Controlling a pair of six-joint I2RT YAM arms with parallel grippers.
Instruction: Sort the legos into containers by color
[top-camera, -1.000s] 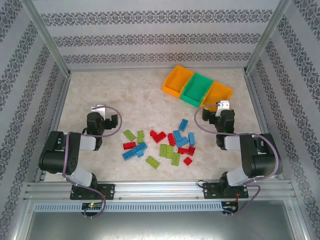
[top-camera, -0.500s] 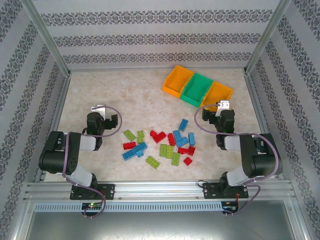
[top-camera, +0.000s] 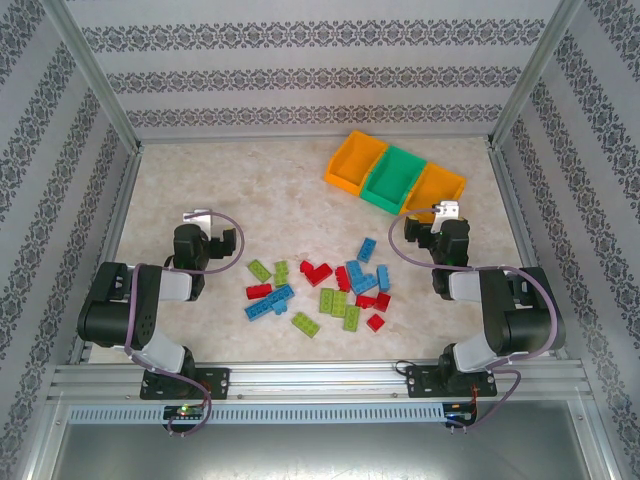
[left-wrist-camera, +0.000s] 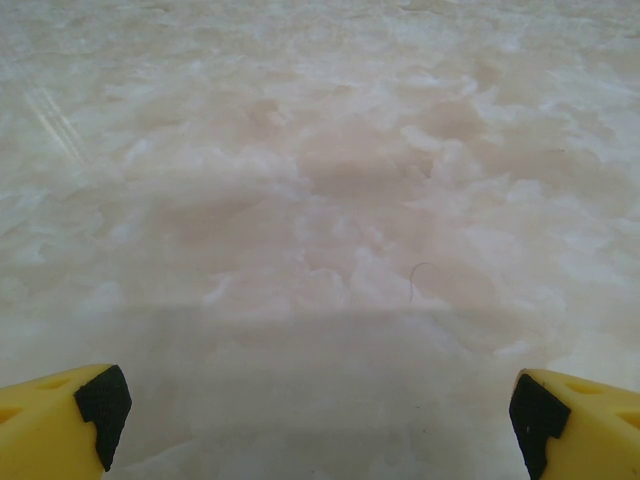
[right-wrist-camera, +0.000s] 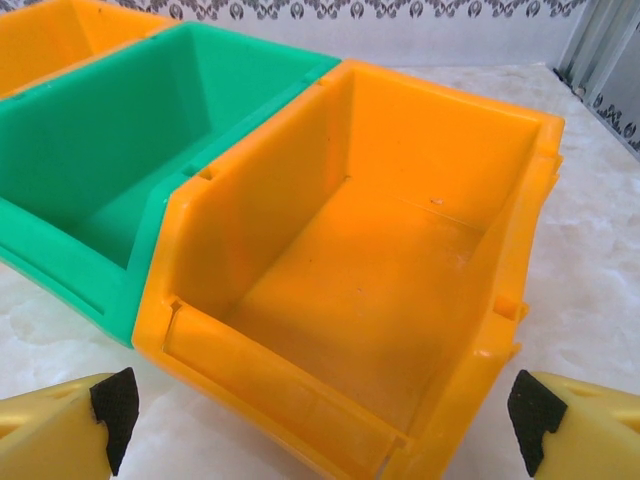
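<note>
left gripper (top-camera: 208, 236): fingers spread wide, tips low over bare table (left-wrist-camera: 320, 200), to the left of the legos.
right gripper (top-camera: 437, 222): fingers spread wide, pointed at the nearest orange bin (right-wrist-camera: 262, 205) and just short of its front wall.
legos (top-camera: 339, 303): red, blue and light green pieces lying loose in a scatter on the table between the two arms.
containers (top-camera: 384, 196): three joined in a slanted row at the far right, orange, green bin (right-wrist-camera: 90, 150) in the middle, orange; apart from the legos.
</note>
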